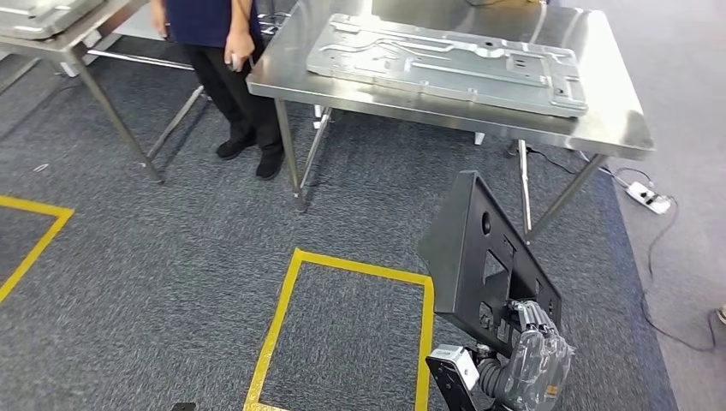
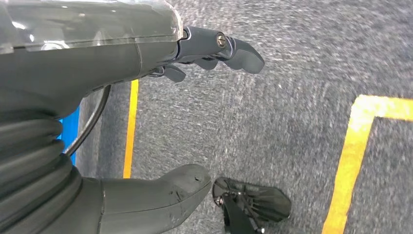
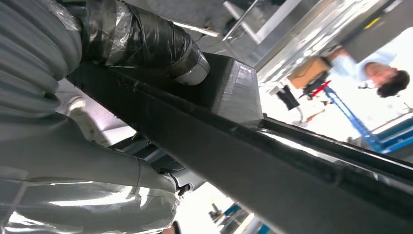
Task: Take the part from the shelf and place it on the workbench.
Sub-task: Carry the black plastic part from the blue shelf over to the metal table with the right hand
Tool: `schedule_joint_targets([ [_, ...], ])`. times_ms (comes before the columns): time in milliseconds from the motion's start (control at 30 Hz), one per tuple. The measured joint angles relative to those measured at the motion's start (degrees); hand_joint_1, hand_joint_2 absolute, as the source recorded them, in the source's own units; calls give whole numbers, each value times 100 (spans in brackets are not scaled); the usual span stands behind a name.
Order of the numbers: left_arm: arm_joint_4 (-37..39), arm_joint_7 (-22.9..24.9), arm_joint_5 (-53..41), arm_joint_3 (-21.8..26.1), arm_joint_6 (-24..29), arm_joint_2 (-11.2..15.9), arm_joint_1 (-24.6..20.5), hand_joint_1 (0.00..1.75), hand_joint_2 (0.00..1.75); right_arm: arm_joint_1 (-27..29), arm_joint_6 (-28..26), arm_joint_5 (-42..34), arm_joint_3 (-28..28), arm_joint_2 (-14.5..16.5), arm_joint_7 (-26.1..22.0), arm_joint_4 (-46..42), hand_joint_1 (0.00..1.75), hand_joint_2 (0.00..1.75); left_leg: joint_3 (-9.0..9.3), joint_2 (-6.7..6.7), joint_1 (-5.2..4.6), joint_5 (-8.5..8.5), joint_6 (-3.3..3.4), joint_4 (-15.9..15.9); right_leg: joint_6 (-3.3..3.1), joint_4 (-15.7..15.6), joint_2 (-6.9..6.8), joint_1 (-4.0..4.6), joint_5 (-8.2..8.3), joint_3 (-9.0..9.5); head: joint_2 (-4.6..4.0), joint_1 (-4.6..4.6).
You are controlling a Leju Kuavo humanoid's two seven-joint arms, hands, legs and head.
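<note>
My right hand [image 1: 535,355] grips the lower edge of a black plastic part [image 1: 475,257], a flat panel with cut-outs, held upright and tilted at the lower right of the head view. In the right wrist view the thumb [image 3: 146,41] presses on the part [image 3: 253,161], which runs across the picture. The steel workbench [image 1: 599,128] stands ahead, beyond the part, with a large silver metal plate [image 1: 445,60] lying on it. My left hand [image 2: 146,112] hangs over the carpet with fingers [image 2: 229,48] and thumb apart, holding nothing.
A person [image 1: 227,68] in dark clothes stands at the workbench's left corner. A second steel table [image 1: 51,34] is at the far left. Yellow tape [image 1: 342,265] marks rectangles on the grey carpet. A power strip [image 1: 648,197] and cable lie right of the bench.
</note>
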Motion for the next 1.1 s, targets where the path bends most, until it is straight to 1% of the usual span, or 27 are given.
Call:
schedule_joint_targets([
  [33, 0, 0, 0, 4, 0, 0, -4, 0, 175, 1, 0, 0, 1, -2, 1, 8, 175, 175, 24, 71, -1, -20, -6, 0, -5, -150, -20, -5, 147, 64, 0, 0],
  [67, 0, 0, 0, 10, -1, -2, -10, 0, 175, 1, 0, 0, 3, -4, 1, 13, 175, 175, 59, 136, -1, -44, -17, -2, -23, -489, -71, -1, 361, 234, 0, 1],
  [133, 1, 0, 0, 23, -2, -7, -15, 0, 175, -4, 0, -1, 7, -6, 1, 13, 175, 175, 124, 248, -12, -95, -59, -14, -91, -1198, -308, 56, 629, 602, 0, 0],
  [167, 1, 0, 0, 29, -2, -9, -15, 0, 175, -8, 0, -1, 11, -7, 1, 14, 175, 175, 151, 299, -21, -114, -89, -27, -129, -1402, -393, 93, 668, 703, 0, -1],
  [200, 1, 0, 0, 34, -1, -9, -16, 0, 175, -10, 0, -1, 14, -7, 2, 14, 175, 175, 176, 354, -31, -127, -120, -48, -160, -1471, -430, 125, 642, 730, 0, -2],
  [233, 0, 0, -1, 39, -1, -9, -22, 0, 175, -8, 0, -1, 18, -8, 2, 15, 175, 175, 208, 410, -44, -135, -154, -74, -188, -1490, -377, 142, 641, 725, 0, -2],
  [267, 0, 1, -4, 44, -1, -9, -31, 0, 175, -4, 0, -2, 21, -8, 3, 14, 175, 175, 237, 445, -45, -149, -186, -98, -218, -1521, -311, 123, 649, 739, 0, -6],
  [300, 0, 2, -14, 50, -1, -5, -42, 0, 175, 3, -1, 6, 23, -4, -2, 10, 175, 175, 256, 395, -42, -185, -214, -81, -246, -1567, -260, 105, 659, 768, 0, -7],
  [367, 0, 2, -38, 66, -1, 2, -57, 0, 175, 2, -2, 28, 27, 11, -73, -17, 175, 175, 126, 127, -31, -395, -241, 254, -317, -1653, -184, 69, 674, 841, 0, -16],
  [400, 0, 3, -49, 75, -1, 5, -51, 0, 175, 0, -2, 29, 27, 24, -144, -33, 175, 175, -38, -27, -28, -553, -241, 592, -345, -1665, -153, 76, 666, 862, 0, -18],
  [433, 0, 4, -54, 82, -1, 6, -37, 0, 175, -5, -2, 8, 25, 34, -231, -46, 175, 175, -254, -112, -29, -710, -241, 985, -373, -1664, -114, 85, 654, 875, 0, -21],
  [467, 0, 5, -60, 86, 1, 7, -19, 0, 175, -6, -2, -29, 21, 44, -314, -54, 175, 175, -455, -149, -31, -809, -243, 1321, -391, -1661, -71, 96, 641, 887, 0, -20],
  [500, 0, 7, -69, 89, 7, 8, -1, 0, 175, -5, -1, -77, 18, 51, -383, -54, 175, 175, -591, -160, -32, -794, -242, 1498, -400, -1657, -26, 109, 626, 904, 0, -21],
  [533, 0, 8, -78, 91, 13, 12, 9, 0, 175, -5, -1, -129, 15, 55, -440, -53, 175, 175, -628, -162, -34, -655, -236, 1456, -400, -1648, 16, 117, 607, 928, 0, -20],
  [567, 0, 8, -87, 92, 19, 18, 12, 0, 175, -5, 0, -180, 14, 59, -487, -52, 175, 175, -557, -163, -36, -416, -222, 1194, -392, -1635, 50, 122, 583, 957, 0, -20],
  [600, 0, 9, -93, 93, 23, 24, 11, 0, 175, -5, 0, -229, 13, 62, -526, -52, 175, 175, -427, -166, -38, -155, -202, 809, -379, -1617, 76, 124, 551, 989, 0, -20],
  [633, 0, 11, -95, 94, 24, 30, 6, 0, 175, -6, 0, -274, 13, 66, -560, -51, 175, 175, -291, -175, -46, 17, -179, 460, -359, -1592, 90, 133, 520, 1011, 0, -19],
  [667, 0, 16, -96, 95, 25, 33, -2, 0, 175, -8, 0, -310, 12, 68, -593, -49, 175, 175, -188, -185, -58, 111, -151, 211, -331, -1570, 103, 137, 494, 1015, 0, -20],
  [700, 0, 26, -99, 96, 28, 34, -9, 0, 175, -11, 0, -343, 12, 68, -623, -47, 175, 175, -140, -195, -71, 123, -124, 89, -303, -1554, 111, 141, 475, 1009, 0, -20],
  [767, 0, 51, -113, 98, 34, 34, -12, 0, 175, -15, 0, -400, 12, 68, -672, -44, 175, 175, -124, -204, -90, 109, -73, 40, -248, -1548, 125, 140, 465, 993, 0, -20],
  [833, 0, 66, -136, 101, 38, 30, -9, 0, 175, -19, 0, -442, 12, 68, -699, -43, 175, 175, -101, -196, -71, 130, -19, -10, -191, -1461, 100, 131, 396, 965, 0, -17],
  [900, 0, 69, -151, 107, 45, 26, -12, 0, 175, -26, 0, -468, 12, 67, -714, -40, 175, 175, -72, -183, -47, 138, 29, -43, -117, -999, 58, 104, 134, 748, 0, -14],
  [967, 0, 74, -154, 114, 54, 27, -12, 0, 175, -31, 0, -489, 10, 67, -718, -33, 175, 175, -60, -171, -47, 121, 48, -45, -61, -304, 35, 67, -150, 373, 0, -13],
  [1000, 0, 77, -154, 117, 57, 28, -12, 0, 175, -31, 0, -496, 10, 67, -718, -28, 175, 175, -49, -166, -47, 108, 47, -44, -44, -77, 27, 49, -178, 229, 0, -13],
  [1033, 0, 80, -155, 120, 60, 28, -11, 0, 175, -31, 0, -498, 10, 67, -718, -25, 175, 175, -28, -164, -46, 89, 40, -43, -38, -69, 18, 34, -80, 188, 0, -12],
  [1067, 0, 82, -155, 121, 62, 28, -11, 0, 175, -31, 0, -500, 10, 67, -718, -23, 175, 175, 5, -165, -45, 65, 28, -43, -42, -257, 8, 23, 113, 247, 0, -12],
  [1100, 0, 83, -155, 122, 63, 27, -11, 0, 175, -31, 0, -501, 10, 67, -718, -22, 175, 175, 43, -166, -44, 39, 13, -44, -61, -630, -3, 20, 359, 404, 0, -12],
])
